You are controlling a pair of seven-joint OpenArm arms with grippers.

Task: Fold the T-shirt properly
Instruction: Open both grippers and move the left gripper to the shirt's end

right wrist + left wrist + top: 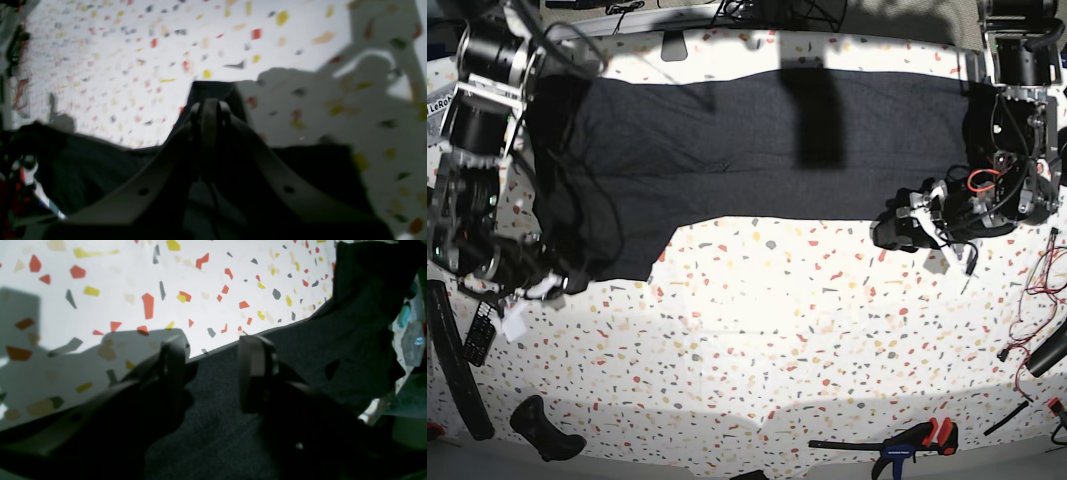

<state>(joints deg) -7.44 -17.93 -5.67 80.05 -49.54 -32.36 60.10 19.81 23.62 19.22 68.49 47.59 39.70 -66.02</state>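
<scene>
Pinching T-shirt [100, 166] hem, right gripper [209, 110] clenched; left gripper [217, 355] released; "LeRo" label [439, 103], apparently.

Soft matt charcoal cloth with a fine knit grain — the T-shirt [757, 140]. Smooth white terrazzo-look bench [777, 330] with red, yellow and grey flecks, faintly sheened under the light. Dull dark plastic on the left pincer [217, 353] — same matt finish on the right pincer [210, 110].
</scene>
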